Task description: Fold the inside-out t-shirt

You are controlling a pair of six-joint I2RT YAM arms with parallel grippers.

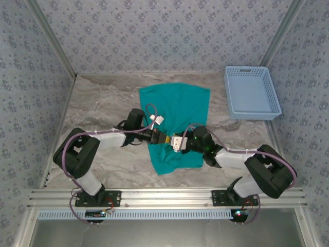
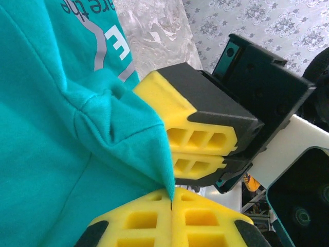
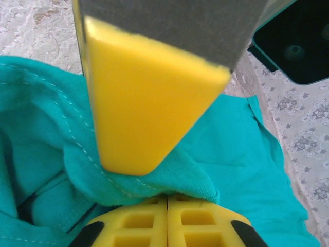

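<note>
The inside-out t-shirt (image 1: 175,103), teal, lies crumpled in the middle of the marble table, its near part bunched where the two grippers meet. My left gripper (image 1: 165,139) is shut on a raised peak of the fabric (image 2: 51,128), pinched between its yellow tips (image 2: 171,199). Tip to tip against it, my right gripper (image 1: 175,142) is shut with a stitched fold of the shirt (image 3: 247,144) at its tips (image 3: 167,198). In the left wrist view the right gripper's fingers (image 2: 205,139) press together just behind the fabric. A left finger (image 3: 144,103) looms in the right wrist view.
A light blue plastic basket (image 1: 252,92) stands at the back right of the table (image 1: 97,103). Patterned walls close in the left, back and right sides. Grey and white print (image 2: 110,41) shows on the shirt's far part.
</note>
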